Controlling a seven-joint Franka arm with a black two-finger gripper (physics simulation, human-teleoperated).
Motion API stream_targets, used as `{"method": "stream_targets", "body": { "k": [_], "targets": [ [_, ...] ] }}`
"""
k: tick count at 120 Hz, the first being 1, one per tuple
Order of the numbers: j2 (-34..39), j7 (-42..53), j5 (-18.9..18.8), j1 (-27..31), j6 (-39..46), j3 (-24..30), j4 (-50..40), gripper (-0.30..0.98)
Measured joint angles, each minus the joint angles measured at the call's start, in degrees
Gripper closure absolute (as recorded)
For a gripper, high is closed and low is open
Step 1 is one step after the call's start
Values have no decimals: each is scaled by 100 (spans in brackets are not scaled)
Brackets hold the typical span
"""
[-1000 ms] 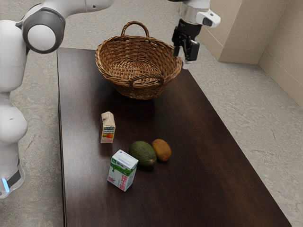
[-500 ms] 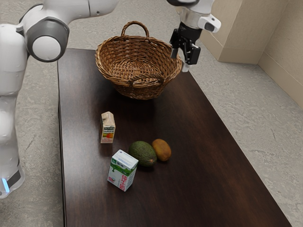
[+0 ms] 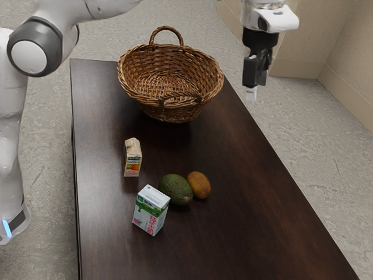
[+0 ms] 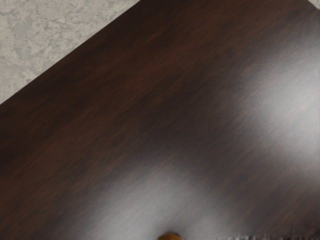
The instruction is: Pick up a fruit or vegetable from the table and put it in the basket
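1. Kiwi (image 3: 199, 185) on the table (image 3: 250, 204), on the near side of the basket (image 3: 170, 111) in the exterior view; the avocado (image 3: 175, 189) is right beside it. Either would suit the task, but I'd guess the kiwi.
2. My gripper (image 3: 252, 92) is up in the air, off toward the exterior view's right of the basket, well apart from the kiwi. I can't tell from here whether it is spread or pressed together, but I see nothing carried in it.
3. I judge this to be the approach, with the pick not yet made.
4. Next I'd bring the hand over the kiwi on the basket's near side, then lower it with room for a grip that spares the avocado.
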State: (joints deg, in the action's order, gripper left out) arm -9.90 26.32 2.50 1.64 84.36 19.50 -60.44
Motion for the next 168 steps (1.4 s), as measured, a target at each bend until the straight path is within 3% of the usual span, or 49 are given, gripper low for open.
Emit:
{"method": "stream_targets", "body": {
  "k": [29, 54, 106, 168],
  "targets": [
    [369, 1434, -466, -2, 205, 221, -1538, 0],
    [470, 2320, -613, -14, 839, 43, -2793, 0],
    [889, 3352, -435, 8, 1872, -149, -4310, 0],
    [873, 3821, -273, -294, 2399, -148, -4984, 0]
  ]
}}
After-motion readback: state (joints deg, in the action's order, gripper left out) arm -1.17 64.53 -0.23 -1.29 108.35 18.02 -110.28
